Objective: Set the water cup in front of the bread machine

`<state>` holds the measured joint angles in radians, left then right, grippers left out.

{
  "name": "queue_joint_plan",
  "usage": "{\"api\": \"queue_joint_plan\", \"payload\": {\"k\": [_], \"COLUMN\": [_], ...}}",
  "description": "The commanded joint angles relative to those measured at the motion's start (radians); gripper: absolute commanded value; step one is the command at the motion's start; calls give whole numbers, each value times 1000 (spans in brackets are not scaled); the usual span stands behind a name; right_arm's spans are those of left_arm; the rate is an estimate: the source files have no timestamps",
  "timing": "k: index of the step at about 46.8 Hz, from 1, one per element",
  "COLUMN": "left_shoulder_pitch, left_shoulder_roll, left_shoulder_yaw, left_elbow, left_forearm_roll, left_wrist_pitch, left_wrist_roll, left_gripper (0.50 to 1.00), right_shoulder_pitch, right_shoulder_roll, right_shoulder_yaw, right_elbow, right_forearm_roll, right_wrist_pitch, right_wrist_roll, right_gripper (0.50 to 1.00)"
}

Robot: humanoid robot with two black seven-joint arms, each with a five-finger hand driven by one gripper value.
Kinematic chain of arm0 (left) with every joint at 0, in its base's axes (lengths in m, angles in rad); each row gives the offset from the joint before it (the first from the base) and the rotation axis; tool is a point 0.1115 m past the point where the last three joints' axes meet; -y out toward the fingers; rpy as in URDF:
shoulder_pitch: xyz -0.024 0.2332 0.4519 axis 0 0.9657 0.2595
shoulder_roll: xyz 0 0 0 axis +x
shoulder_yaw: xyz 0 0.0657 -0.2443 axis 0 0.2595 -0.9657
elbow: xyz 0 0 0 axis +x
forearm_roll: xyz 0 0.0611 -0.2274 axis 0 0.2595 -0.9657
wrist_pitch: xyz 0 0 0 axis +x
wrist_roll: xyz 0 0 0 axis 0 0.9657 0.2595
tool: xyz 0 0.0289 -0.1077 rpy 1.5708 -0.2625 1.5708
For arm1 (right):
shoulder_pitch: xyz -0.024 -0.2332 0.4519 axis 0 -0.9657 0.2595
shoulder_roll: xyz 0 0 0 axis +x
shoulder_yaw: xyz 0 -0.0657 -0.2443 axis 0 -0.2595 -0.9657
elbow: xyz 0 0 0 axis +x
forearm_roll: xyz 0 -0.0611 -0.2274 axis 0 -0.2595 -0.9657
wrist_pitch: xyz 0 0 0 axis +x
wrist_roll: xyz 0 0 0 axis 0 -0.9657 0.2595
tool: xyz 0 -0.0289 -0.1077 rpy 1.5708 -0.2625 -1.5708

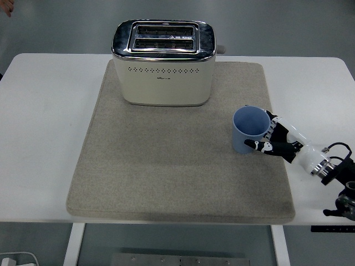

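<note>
The right hand was closed around the blue cup, which stood upright on the mat, to the right of and nearer than the toaster, apparently gripped for moving.

— Which arm shows?
— Only the right one, entering low from the right edge; its hand lies stretched leftward.
— And the fingers?
— Curled around the blue cup; thumb in front, the others behind.

Blue water cup upright, empty, right of cream bread machine.
</note>
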<state>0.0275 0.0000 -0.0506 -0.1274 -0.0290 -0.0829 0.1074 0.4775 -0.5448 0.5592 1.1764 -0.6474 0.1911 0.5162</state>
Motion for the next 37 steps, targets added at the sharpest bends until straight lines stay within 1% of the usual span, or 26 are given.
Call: {"api": "queue_joint_plan", "payload": {"k": [1, 9, 19, 22, 25, 28, 29, 30, 32, 37], "left_shoulder_pitch": [0, 0, 0, 0, 0, 0, 0, 0, 0, 0], "left_shoulder_roll": [0, 0, 0, 0, 0, 0, 0, 0, 0, 0], "left_shoulder_yaw": [0, 0, 0, 0, 2, 0, 0, 0, 0, 0], "left_elbow": [0, -1, -1, -1, -1, -1, -3, -3, -1, -1], "left_forearm_roll": [0, 0, 0, 0, 0, 0, 0, 0, 0, 0], "left_wrist_pitch": [0, 0, 0, -1, 0, -1, 0, 0, -1, 0], "left_wrist_roll": [0, 0, 0, 0, 0, 0, 0, 0, 0, 0], "left_gripper": [1000, 1000, 1000, 1000, 1000, 1000, 1000, 1000, 1000, 1000], "right_shoulder_pitch": [1, 12, 12, 12, 12, 12, 12, 12, 12, 12], "right_shoulder_roll": [9, 40, 45, 48, 51, 55, 55, 55, 55, 55], "right_shoulder_yaw": [1, 1, 1, -1, -1, -2, -2, -2, -1, -2], "right_elbow": [0, -3, -6, -8, -8, -8, -8, -8, -8, -9], "right_forearm_roll": [0, 0, 0, 0, 0, 0, 0, 0, 0, 0], "right_wrist_pitch": [-1, -10, -18, -18, -18, -18, -18, -18, -18, -16], "right_wrist_roll": [1, -1, -1, -1, -1, -1, -1, -1, -1, -1], "right_gripper": [921, 919, 913, 897, 854, 779, 762, 754, 719, 652]}}
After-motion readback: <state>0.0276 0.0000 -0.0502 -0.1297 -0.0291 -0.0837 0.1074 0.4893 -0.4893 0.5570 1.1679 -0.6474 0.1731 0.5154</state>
